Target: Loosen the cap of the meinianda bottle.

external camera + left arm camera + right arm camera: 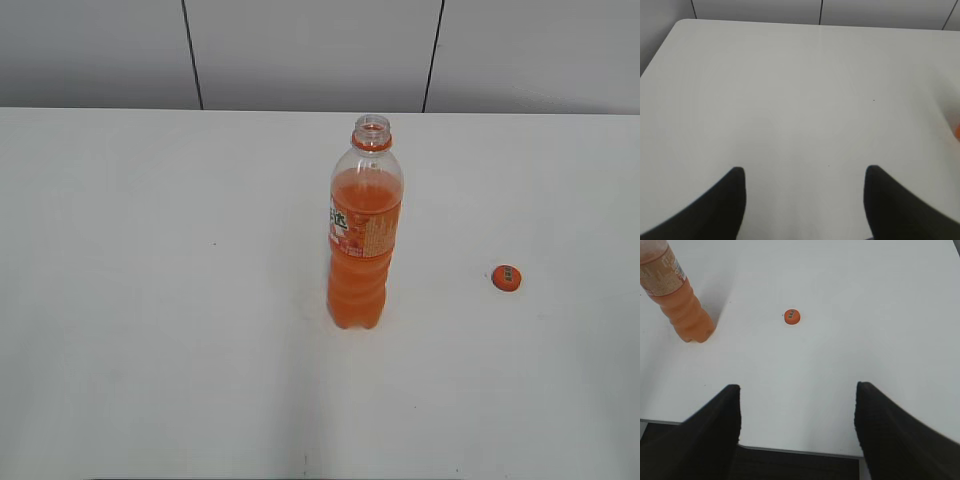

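The meinianda bottle (365,235) stands upright near the middle of the white table (150,300), its neck open with no cap on it. Its orange lower body (687,315) also shows at the top left of the right wrist view. The orange cap (506,277) lies flat on the table to the bottle's right, apart from it, and shows again in the right wrist view as the cap (791,316). My left gripper (805,172) is open over bare table. Back near the table's front edge, my right gripper (797,390) is open and empty. Neither arm shows in the exterior view.
A grey panelled wall (310,50) runs behind the table. The table's front edge (800,451) lies just under the right gripper. An orange blur (956,127) sits at the right edge of the left wrist view.
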Available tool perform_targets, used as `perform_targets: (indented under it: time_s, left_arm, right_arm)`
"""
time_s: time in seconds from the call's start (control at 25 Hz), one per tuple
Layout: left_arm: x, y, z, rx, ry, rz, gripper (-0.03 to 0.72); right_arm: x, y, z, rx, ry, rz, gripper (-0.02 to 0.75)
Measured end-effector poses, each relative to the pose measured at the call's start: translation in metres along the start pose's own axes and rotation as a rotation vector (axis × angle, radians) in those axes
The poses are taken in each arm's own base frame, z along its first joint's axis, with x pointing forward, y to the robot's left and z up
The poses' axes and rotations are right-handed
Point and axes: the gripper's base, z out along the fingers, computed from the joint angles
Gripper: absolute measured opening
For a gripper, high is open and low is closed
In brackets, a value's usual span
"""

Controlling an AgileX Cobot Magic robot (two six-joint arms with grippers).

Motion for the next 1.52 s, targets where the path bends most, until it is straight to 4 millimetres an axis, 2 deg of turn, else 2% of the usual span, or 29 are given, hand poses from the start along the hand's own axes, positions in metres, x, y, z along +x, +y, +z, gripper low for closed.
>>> perform_targets:
  time_s: [1.52]
  left_arm:
    - [0.0000,-0.0005,0.0000,0.006,0.000,0.000,0.456]
  right_arm:
    - [0.0000,0.0002,0.0000,-0.003,0.000,0.001,0.532]
